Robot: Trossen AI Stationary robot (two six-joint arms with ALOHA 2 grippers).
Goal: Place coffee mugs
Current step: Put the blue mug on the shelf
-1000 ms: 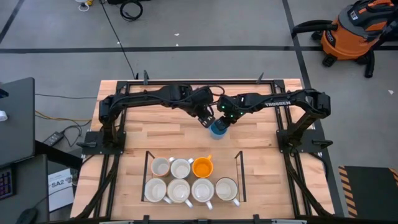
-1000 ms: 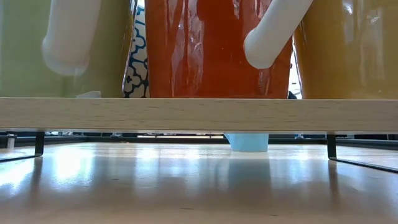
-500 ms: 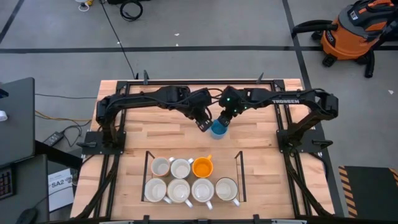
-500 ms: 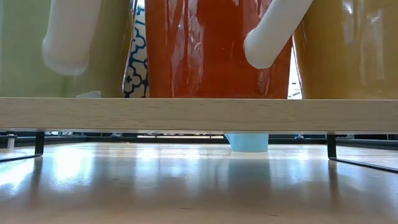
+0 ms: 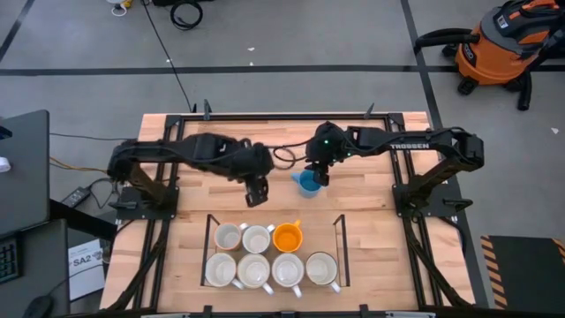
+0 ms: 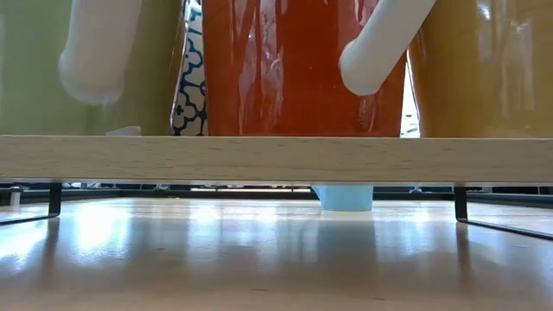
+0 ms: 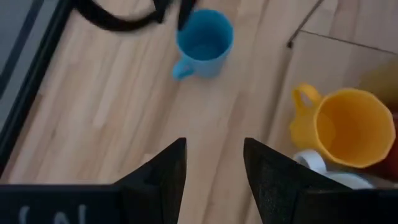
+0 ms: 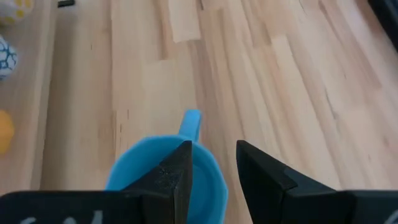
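A blue coffee mug (image 5: 307,184) stands upright on its base (image 6: 343,198) on the wooden table, behind the rack; its handle (image 8: 191,121) points toward the table's left. My right gripper (image 5: 320,174) hovers open just over the mug's rim (image 8: 163,163), touching nothing I can see. My left gripper (image 5: 256,193) hangs open to the left of the blue mug (image 7: 204,42), above bare wood between it and the rack. On the rack stand several white mugs (image 5: 255,271) and an orange-yellow one (image 5: 288,237), also in the left wrist view (image 7: 352,128).
The rack's wire frame (image 5: 340,238) and wooden shelf (image 6: 276,158) fill the table's near middle; a red-brown mug (image 6: 302,65) on it looms close in the low view. Bare wood (image 5: 221,190) lies between the rack and the arms' bases. Black frame posts (image 5: 402,190) flank the table.
My left gripper has drawn away from the blue mug toward the table's left and near edge, rising. My right gripper has rolled about its wrist and risen a little over the mug. The blue mug has stayed where it stood on the table.
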